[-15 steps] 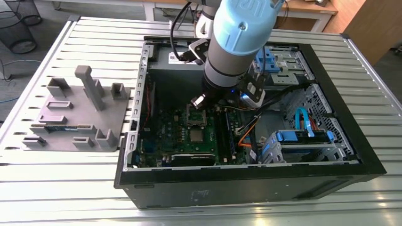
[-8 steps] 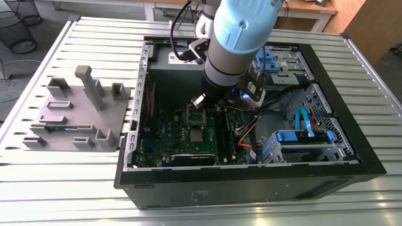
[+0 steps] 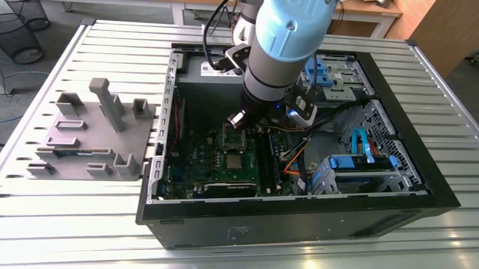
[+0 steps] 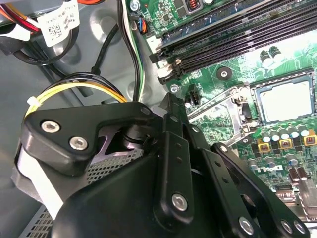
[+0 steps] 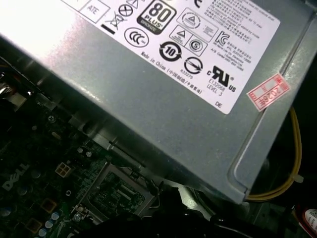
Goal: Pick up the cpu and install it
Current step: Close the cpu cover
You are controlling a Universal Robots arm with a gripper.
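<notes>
- An open computer case [image 3: 299, 216] lies on its side on a slatted metal table [image 3: 75, 224], with the green motherboard [image 3: 198, 168] facing up inside it.
- The cpu [image 3: 234, 163] sits flat in its socket on the motherboard. In the second wrist view its shiny silver top [image 4: 286, 101] shows inside the socket's pale frame.
- The metal retention plate [image 4: 220, 111] stands swung open just beside the socket, so the chip is uncovered.
- The robot arm [image 3: 281, 50] reaches down into the case, over the part of the board beside the socket.
- The gripper [image 4: 213, 198] shows as black linkage in the second wrist view. It is near the cpu, apart from it and holding nothing that can be seen; it is pressed together.
- Black memory slots [image 4: 233, 44] run along the board past the socket.
- The grey power supply box [image 5: 163, 99] lies close to the arm's wrist, with yellow wires [image 4: 74, 89] curving out near it.
- Blue drive brackets [image 3: 359, 165] sit in the case towards the exterior view's right.
- A grey holder block [image 3: 90, 134] rests on the table to the exterior view's left of the case, with a memory stick [image 3: 71, 151] lying in it.
</notes>
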